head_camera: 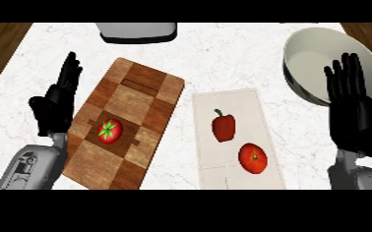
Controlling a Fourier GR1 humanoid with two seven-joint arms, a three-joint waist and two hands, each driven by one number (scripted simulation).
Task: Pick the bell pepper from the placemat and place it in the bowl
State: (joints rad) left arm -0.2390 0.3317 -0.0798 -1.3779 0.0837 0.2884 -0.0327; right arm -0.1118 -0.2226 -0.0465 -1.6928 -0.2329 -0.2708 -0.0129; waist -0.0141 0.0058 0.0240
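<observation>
Right hand (349,96) stood at the right edge of the head view, its black fingers straight and pointing up the frame, holding nothing; it overlapped the near rim of the grey-white bowl (309,49) that sat at the far right of the white marbled surface (225,54). Its grey forearm came in from the lower right corner. Left hand (56,103) rested at the left edge, fingers likewise straight and spread upward, empty, just beside the left side of the wooden cutting board (134,108) without clearly touching it. The board, a patchwork of light and dark wood squares, lay tilted on the surface, and a red tomato (109,131) with a green star-shaped stem sat on its lower left part. To the right of the board, apart from it, lay a pale cream placemat (236,137). On the placemat lay the red bell pepper (224,126), its dark stem pointing toward the far side, and just below and to its right a second round red fruit (253,158), seemingly another tomato, close to the pepper but not touching it. The pepper was well apart from both hands and lay between the board and the bowl. At the far edge, near the top centre, a grey rounded object (137,31) showed only in part; what it was could not be told. Brown wood (13,37) showed past the surface's corners.
</observation>
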